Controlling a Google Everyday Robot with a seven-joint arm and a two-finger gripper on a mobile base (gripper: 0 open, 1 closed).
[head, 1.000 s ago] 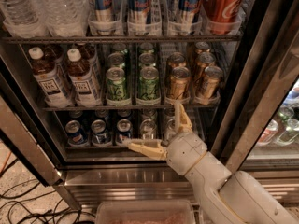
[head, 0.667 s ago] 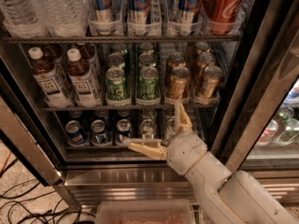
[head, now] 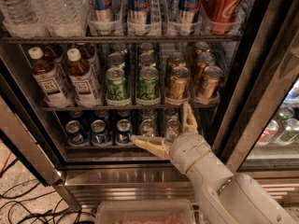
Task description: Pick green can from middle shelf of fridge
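Two bright green drink cans with dark squiggly print and silver pull-tab tops head neighbouring lanes: the left green can (head: 116, 84) and the right green can (head: 148, 83). Both stand upright at the front of the dark wire middle shelf (head: 93, 108), with more green cans lined up behind them. Just right of them sit the gold-brown cans (head: 179, 83); to the left are the brown tea bottles with white caps (head: 48, 80).

Now the cream two-finger gripper (head: 160, 122): it hangs below that shelf's front rail, out in front of the small silver cans (head: 77, 132) on the bottom rack. Its jaws are spread very wide, one finger pointing left, the other pointing up to the rail beneath the gold-brown lane. Nothing is held between them, and it is clear of both green cans.

Up top, clear water bottles (head: 60, 8), tall blue cans (head: 140, 3) and one red cola can (head: 223, 6). The big stainless-steel fridge (head: 117, 178) stands with its door open.
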